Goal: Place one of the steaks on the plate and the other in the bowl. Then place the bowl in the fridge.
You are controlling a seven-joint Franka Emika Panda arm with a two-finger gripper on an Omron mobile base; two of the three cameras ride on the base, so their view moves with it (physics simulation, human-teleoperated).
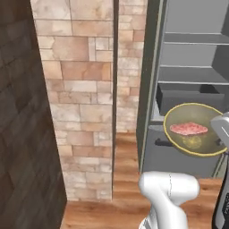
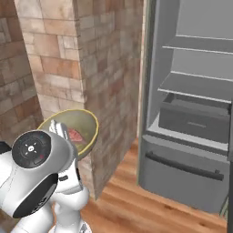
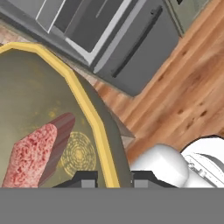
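Two dark fingertips (image 3: 85,179) straddle the yellow rim of the bowl (image 3: 48,109), one inside the wall and one outside, so the gripper (image 3: 111,180) is pinched on that rim and carries the bowl in the air. Inside lies one steak (image 3: 37,153), the pale pink-red raw-looking one, flat on the bowl's floor.

Measured against the fridge (image 1: 188,67), whose door stands open, the bowl hangs well short of it and off to its left, before the brick wall, not yet on any shelf.

I judge the step in hand to be carrying the bowl into the fridge. Doing it well means keeping the bowl's mouth level, since a one-sided rim pinch lets it sag, and lifting it enough to clear the front edge of a shelf (image 2: 200,88) before easing it inward and setting it down flat.

From the left base view the bowl's mouth faces up and is tipped toward the camera; the steak's long axis runs roughly across the fridge's front, side to side.
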